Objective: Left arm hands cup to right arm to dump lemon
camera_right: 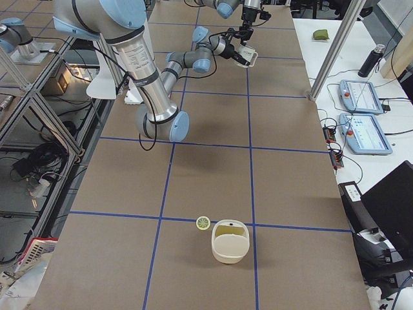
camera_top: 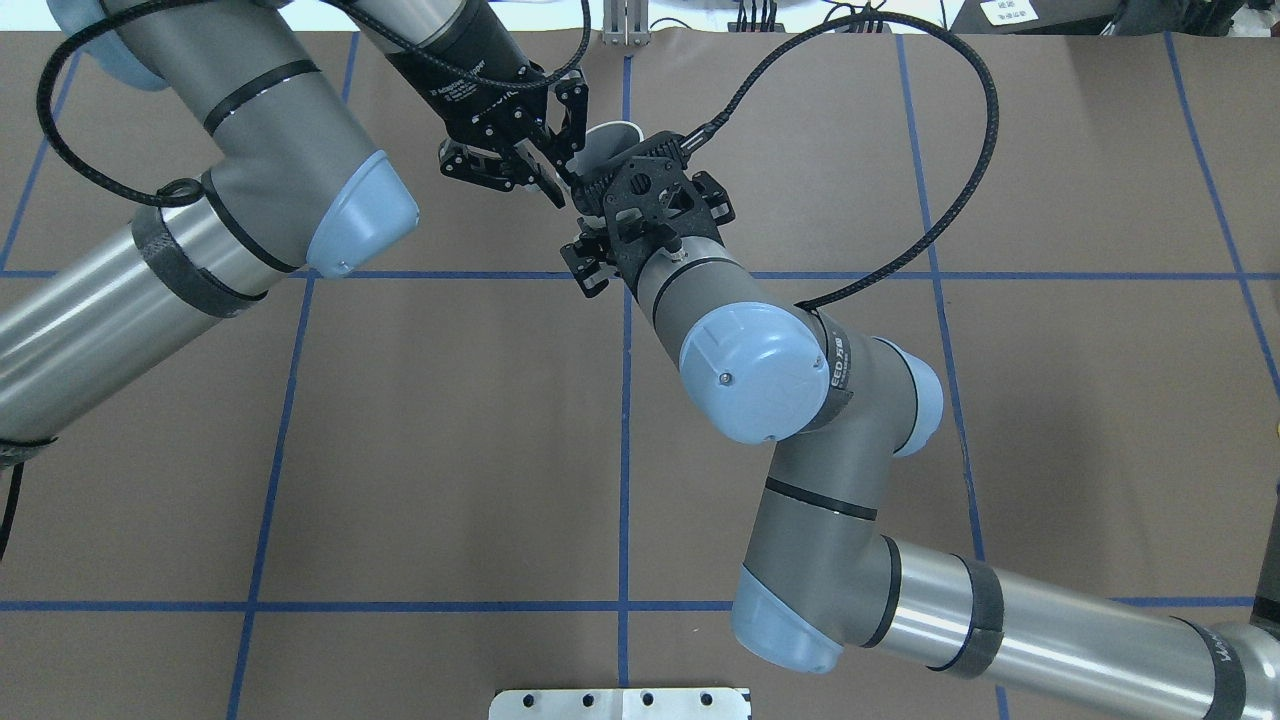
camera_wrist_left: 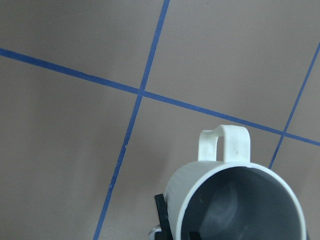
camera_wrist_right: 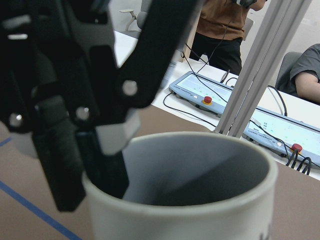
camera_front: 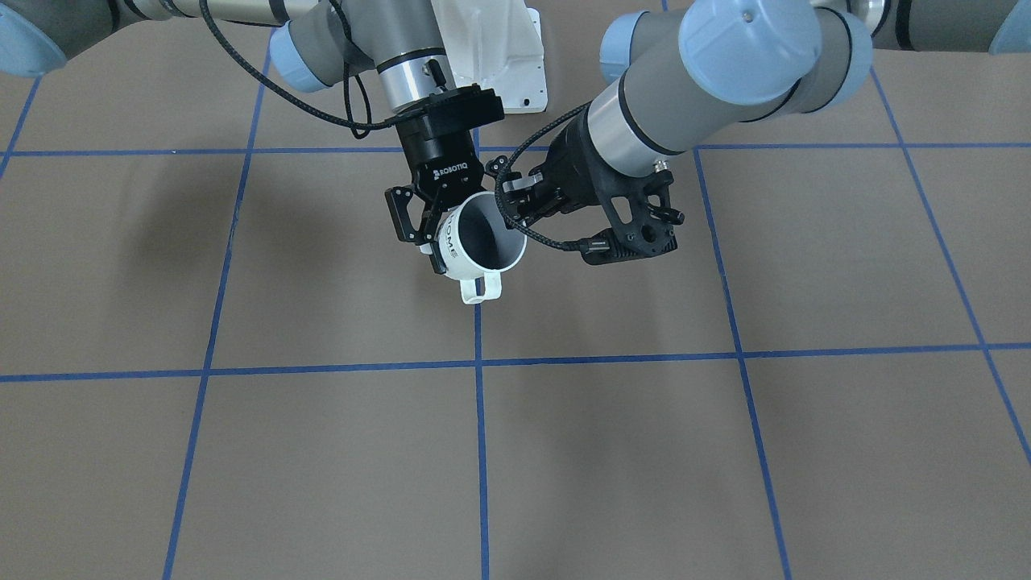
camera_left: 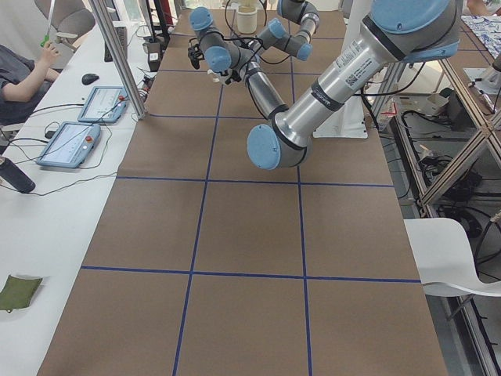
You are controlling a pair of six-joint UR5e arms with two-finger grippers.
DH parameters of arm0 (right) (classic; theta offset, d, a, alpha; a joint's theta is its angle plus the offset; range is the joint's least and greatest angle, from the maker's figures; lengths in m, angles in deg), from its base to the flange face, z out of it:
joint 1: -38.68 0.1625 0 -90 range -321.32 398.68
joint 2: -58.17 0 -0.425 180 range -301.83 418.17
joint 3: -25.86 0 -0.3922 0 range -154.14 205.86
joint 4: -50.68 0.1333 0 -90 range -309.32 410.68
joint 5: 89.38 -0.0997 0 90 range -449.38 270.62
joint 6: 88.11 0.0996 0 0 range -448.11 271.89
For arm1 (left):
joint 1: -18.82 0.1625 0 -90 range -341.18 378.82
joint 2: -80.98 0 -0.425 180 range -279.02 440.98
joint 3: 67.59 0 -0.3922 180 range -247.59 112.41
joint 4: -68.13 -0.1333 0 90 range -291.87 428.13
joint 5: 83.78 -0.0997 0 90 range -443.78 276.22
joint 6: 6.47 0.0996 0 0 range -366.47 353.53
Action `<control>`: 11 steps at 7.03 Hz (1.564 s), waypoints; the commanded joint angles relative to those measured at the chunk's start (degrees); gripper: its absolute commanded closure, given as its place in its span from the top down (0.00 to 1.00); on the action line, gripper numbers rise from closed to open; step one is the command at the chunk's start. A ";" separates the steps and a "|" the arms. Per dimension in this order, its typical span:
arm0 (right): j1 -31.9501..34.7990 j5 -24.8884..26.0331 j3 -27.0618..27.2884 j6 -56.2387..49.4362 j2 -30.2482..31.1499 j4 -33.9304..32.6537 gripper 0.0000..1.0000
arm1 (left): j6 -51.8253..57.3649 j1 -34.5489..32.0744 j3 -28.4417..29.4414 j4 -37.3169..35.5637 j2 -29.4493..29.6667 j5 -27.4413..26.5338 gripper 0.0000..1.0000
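The white cup (camera_front: 483, 242) with "HOME" lettering hangs above the table's middle, tilted, with its handle pointing down in the front view. My left gripper (camera_front: 512, 214) is shut on its rim, with one finger inside (camera_wrist_right: 102, 175) and one outside. My right gripper (camera_front: 465, 235), marked ROBOTIQ, straddles the cup body. Its near finger (camera_front: 431, 242) presses on the lettered side, and its far finger is hidden. The cup's grey inside (camera_wrist_left: 240, 205) shows no lemon. A yellow lemon slice (camera_right: 203, 223) lies on the table far off, at the end on my right.
A cream basket (camera_right: 229, 242) stands beside the lemon slice. The white base plate (camera_front: 503, 56) lies behind the grippers. Control tablets (camera_right: 361, 97) and seated people are on the side table beyond the brown mat with its blue tape grid.
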 commanded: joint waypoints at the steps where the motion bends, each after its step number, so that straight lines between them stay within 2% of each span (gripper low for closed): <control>1: 0.02 0.09 0.02 -0.26 0.04 0.00 0.32 | 0.02 0.01 0.09 -0.06 -0.02 0.00 0.08; 2: 0.02 1.05 0.02 -0.44 0.04 0.00 0.72 | 0.02 0.01 0.09 -0.32 -0.10 0.00 0.00; 3: -0.16 1.14 0.20 -0.27 0.13 0.09 0.98 | 0.02 0.01 0.18 -0.32 -0.19 -0.09 0.00; 7: -1.73 1.67 4.75 -0.62 2.32 -0.09 0.99 | 0.02 0.01 0.44 -0.59 -0.02 -0.09 0.00; 8: -3.65 4.20 6.51 -0.70 4.16 -0.09 0.99 | 0.02 0.01 0.62 -0.59 -0.02 -0.09 0.00; 11: -7.87 7.37 11.52 -0.62 6.80 -0.44 0.98 | 0.11 -0.17 1.50 -0.59 0.33 -0.17 0.00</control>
